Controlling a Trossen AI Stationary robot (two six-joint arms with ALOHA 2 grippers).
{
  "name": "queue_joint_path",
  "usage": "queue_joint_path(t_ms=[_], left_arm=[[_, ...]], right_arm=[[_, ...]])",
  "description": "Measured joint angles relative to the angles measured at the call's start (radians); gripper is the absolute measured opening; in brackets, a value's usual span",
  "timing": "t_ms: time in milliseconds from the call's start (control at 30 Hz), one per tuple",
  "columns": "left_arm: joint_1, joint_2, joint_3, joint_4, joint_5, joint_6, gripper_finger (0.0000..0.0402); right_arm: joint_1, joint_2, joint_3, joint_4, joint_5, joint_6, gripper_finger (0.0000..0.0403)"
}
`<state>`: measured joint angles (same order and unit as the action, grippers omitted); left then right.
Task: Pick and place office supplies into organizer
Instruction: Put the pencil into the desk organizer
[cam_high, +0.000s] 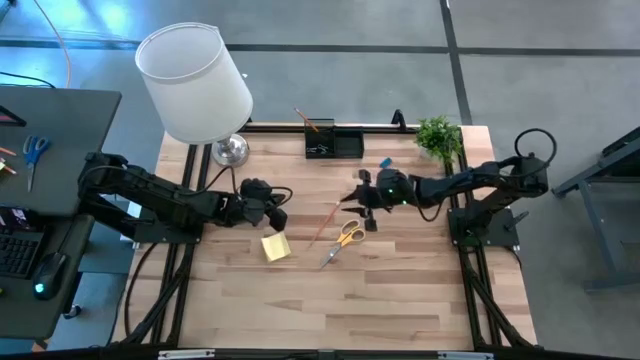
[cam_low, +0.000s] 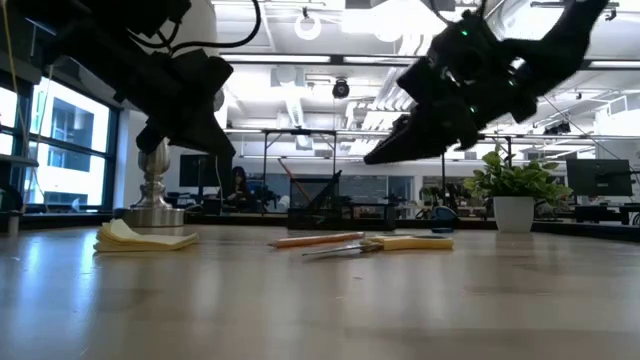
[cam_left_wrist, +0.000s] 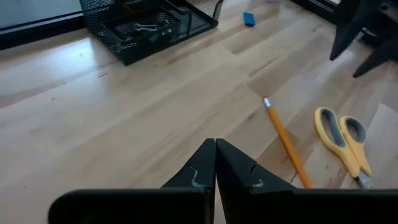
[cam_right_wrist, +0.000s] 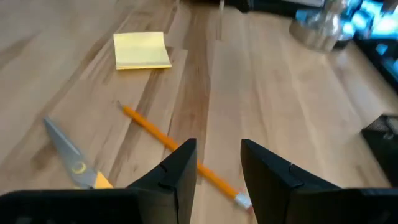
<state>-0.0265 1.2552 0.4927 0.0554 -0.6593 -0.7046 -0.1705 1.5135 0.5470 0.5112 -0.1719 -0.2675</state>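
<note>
So both arms are hanging over the middle of the wooden table (cam_high: 400, 300) and neither one has anything in it. The left gripper (cam_high: 277, 216) sits above the table just up from the yellow sticky-note pad (cam_high: 276, 247), and in its wrist view the two fingers (cam_left_wrist: 205, 168) are pressed tight together with nothing between them. The right gripper (cam_high: 352, 197) is off the surface too, hovering near the eraser end of the orange pencil (cam_high: 324, 224); its fingers (cam_right_wrist: 180, 165) stand apart with a clear gap, and the pencil (cam_right_wrist: 174, 149) runs along the table underneath them, not gripped. The orange-handled scissors (cam_high: 346, 238) lie flat just beside the pencil, on the side toward the right arm, blades pointing toward the front edge of the table. From the low view you can see the pad, pencil and scissors (cam_low: 400, 243) all resting on the tabletop while both grippers float above. The small blue eraser (cam_high: 385, 162) is on its own, between the scissors and the back edge. The black organizer (cam_high: 334, 143) is at the back edge, between the white lamp (cam_high: 195, 85) and the small green plant (cam_high: 438, 135); one pencil sticks out of its cup section, and a low compartment has a few small dark bits I can't make out.
</note>
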Motion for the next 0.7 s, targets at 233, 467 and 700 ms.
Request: queue_joint_path(t_ms=[233,467,700], left_arm=[[0.0,0.0,0.0,0.011,0.119,0.073,0.0001],[0.0,0.0,0.001,0.034,0.206,0.148,0.0001],[0.0,-0.001,0.001,0.03,0.247,0.168,0.0001]], right_arm=[[-0.08,0.037,-0.05,0.077,-0.175,-0.029,0.0119],[-0.085,0.195,0.018,0.061,-0.225,-0.077,0.0119],[-0.085,0.306,0.061,-0.025,-0.224,-0.136,0.0119]])
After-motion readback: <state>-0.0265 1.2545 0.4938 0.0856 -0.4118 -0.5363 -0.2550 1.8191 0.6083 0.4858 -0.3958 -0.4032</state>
